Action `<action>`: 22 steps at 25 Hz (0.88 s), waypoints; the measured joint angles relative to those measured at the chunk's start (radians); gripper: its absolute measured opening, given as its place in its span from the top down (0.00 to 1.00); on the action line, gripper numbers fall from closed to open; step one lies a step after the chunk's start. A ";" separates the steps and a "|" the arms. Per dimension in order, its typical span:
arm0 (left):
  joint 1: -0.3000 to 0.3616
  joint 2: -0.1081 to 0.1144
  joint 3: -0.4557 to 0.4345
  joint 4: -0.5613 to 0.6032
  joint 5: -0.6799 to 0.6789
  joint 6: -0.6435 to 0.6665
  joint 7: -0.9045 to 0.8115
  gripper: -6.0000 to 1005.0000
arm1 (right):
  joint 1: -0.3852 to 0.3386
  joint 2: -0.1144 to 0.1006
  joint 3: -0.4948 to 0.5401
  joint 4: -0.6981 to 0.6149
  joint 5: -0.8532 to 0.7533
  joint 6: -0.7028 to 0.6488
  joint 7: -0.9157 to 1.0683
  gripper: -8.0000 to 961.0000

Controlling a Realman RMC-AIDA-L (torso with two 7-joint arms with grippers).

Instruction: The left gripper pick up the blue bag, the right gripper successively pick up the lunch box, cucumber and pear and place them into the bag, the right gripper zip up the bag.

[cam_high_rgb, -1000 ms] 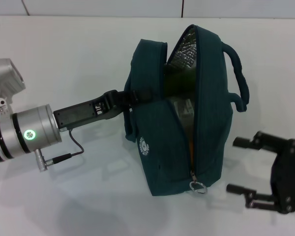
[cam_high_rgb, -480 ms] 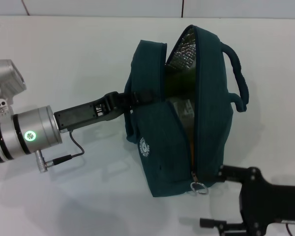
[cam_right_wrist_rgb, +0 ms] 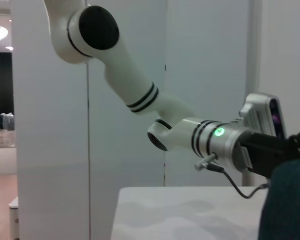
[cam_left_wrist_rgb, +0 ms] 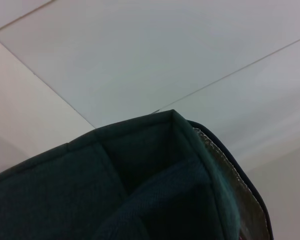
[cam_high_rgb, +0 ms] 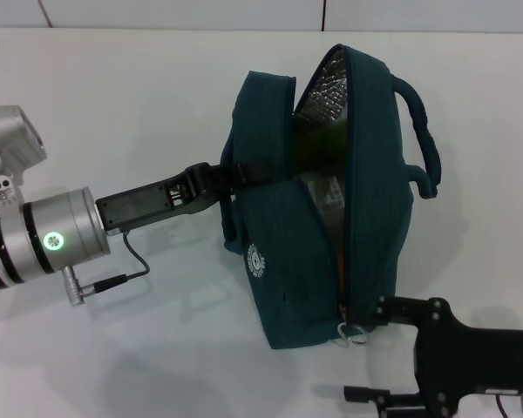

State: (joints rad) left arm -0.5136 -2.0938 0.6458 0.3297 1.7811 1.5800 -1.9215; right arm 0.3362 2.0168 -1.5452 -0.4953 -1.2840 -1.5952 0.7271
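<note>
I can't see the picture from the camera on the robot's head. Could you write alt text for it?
A dark teal blue bag stands on a white table, its top unzipped to show silver foil lining. The left gripper is shut on its near handle, holding the bag from the left. The open right gripper reaches in from the lower right beside the bag's ring zipper pull.

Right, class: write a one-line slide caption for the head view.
Left end effector holds the open blue bag while the right end effector reaches its zipper pull.

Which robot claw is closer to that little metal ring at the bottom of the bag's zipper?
Right. The right gripper has one finger beside the ring zipper pull, almost touching it. The left gripper is farther up, clamped on the blue bag at its side handle.
</note>
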 joint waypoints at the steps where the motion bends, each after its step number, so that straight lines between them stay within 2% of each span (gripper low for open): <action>1: 0.000 0.000 0.000 0.000 0.000 0.000 0.000 0.93 | 0.002 0.001 0.000 0.002 0.003 0.007 0.000 0.25; 17: 0.003 0.001 0.009 0.001 -0.001 0.001 0.002 0.93 | 0.008 0.004 -0.014 0.004 0.135 0.059 -0.008 0.25; 22: 0.016 0.002 0.011 0.004 0.000 0.002 0.002 0.93 | 0.005 0.002 -0.017 0.005 0.144 0.034 -0.009 0.25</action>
State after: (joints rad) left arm -0.4972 -2.0922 0.6564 0.3339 1.7806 1.5819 -1.9190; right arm 0.3417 2.0184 -1.5627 -0.4906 -1.1403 -1.5613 0.7184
